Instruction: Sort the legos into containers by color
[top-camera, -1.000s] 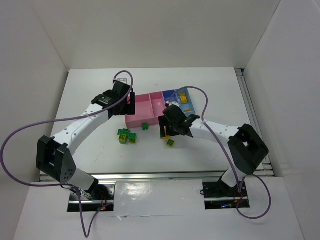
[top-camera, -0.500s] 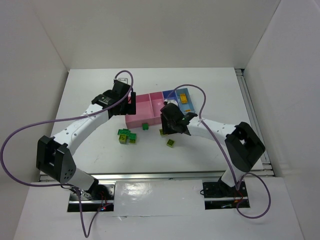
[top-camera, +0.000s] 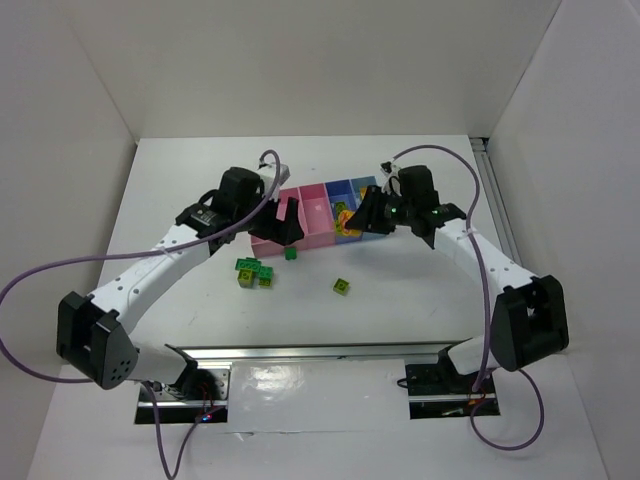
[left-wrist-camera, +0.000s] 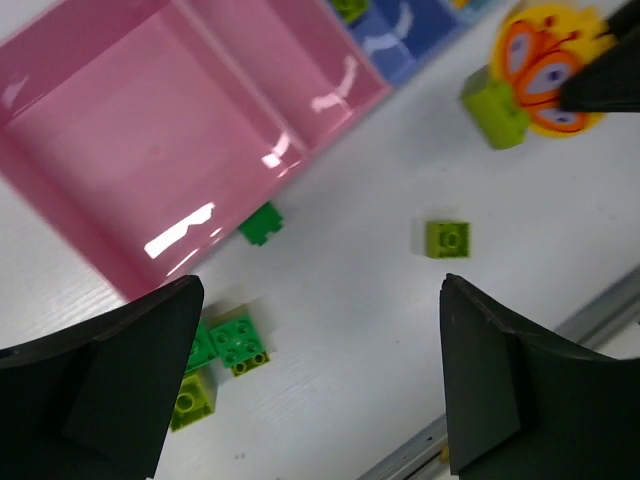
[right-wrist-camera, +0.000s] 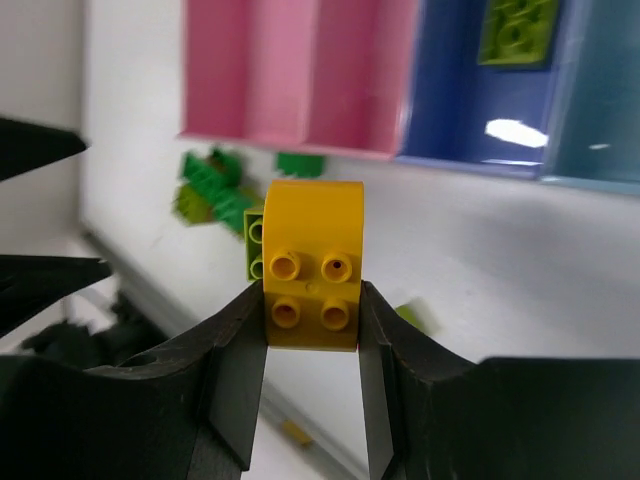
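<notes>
Pinching a glossy, round-topped yellow brick (right-wrist-camera: 312, 262) — right gripper (right-wrist-camera: 312, 300); left gripper (left-wrist-camera: 320, 292) gapes, empty.

yellow brick (right-wrist-camera: 312, 265), orange butterfly print — pink, blue bins (left-wrist-camera: 243, 90)

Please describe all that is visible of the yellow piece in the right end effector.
The yellow brick is glossy plastic with a curved top and four studs facing the wrist camera. The right end effector clamps its sides, in midair. A lime green brick is joined to it. Another face shows an orange butterfly.
</notes>
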